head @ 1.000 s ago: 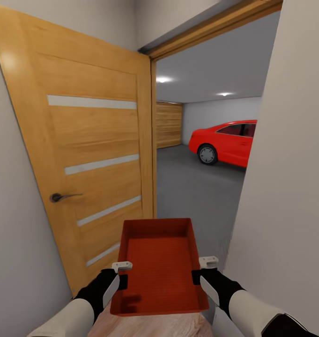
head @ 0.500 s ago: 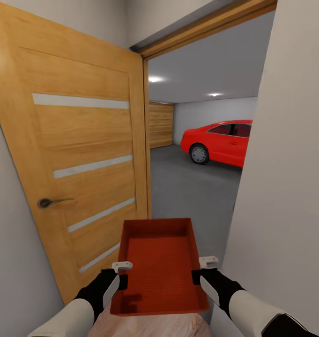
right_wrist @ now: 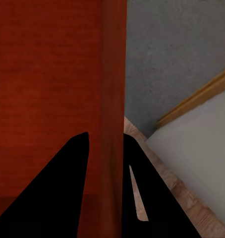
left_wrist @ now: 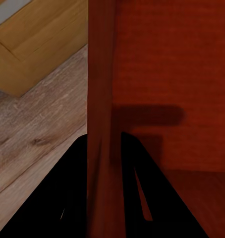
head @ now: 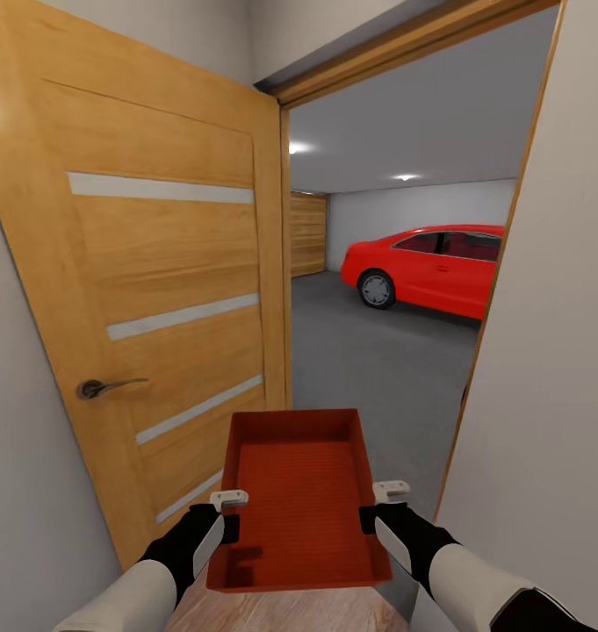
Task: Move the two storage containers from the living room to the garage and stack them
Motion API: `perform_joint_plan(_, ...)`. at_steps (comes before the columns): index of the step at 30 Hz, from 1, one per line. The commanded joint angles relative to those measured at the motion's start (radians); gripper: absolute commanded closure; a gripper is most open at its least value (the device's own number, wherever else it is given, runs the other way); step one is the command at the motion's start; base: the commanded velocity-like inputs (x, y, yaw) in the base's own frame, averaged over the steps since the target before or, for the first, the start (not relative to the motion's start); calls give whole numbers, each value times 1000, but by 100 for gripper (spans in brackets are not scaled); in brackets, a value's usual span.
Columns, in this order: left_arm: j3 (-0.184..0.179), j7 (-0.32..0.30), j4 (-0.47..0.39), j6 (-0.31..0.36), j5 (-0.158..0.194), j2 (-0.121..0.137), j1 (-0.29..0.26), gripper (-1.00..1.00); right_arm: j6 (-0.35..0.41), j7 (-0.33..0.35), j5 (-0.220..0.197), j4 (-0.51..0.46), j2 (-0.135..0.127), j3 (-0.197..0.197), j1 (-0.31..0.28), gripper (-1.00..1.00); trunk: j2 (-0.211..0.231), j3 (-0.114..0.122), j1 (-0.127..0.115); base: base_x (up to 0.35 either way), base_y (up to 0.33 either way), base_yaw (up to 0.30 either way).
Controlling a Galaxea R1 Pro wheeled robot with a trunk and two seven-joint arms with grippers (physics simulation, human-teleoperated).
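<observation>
One orange-red storage container rides level between the arms at an open doorway, the left gripper pinching its left wall and the right gripper pinching its right wall, each with one finger inside and one outside. A wooden door with a lever handle stands open at left. Beyond lies the garage's grey concrete floor, a red car parked far right near a wood-plank door wall.
</observation>
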Motion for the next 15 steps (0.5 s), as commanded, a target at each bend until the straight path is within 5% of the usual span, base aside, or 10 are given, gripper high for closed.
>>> perform_joint_plan(1, -6, 14, 11, 8, -15, 44, 1, 100, -27, -6, -1, -5, -2, 11, -1, 100, -1, 0, 0, 6, 5, -56)
perform_joint_plan(15, -5, 15, 11, 8, -16, 44, 1, 100, -28, -6, -1, -5, -1, 11, -1, 100, -1, 0, 0, 0, 0, -227)
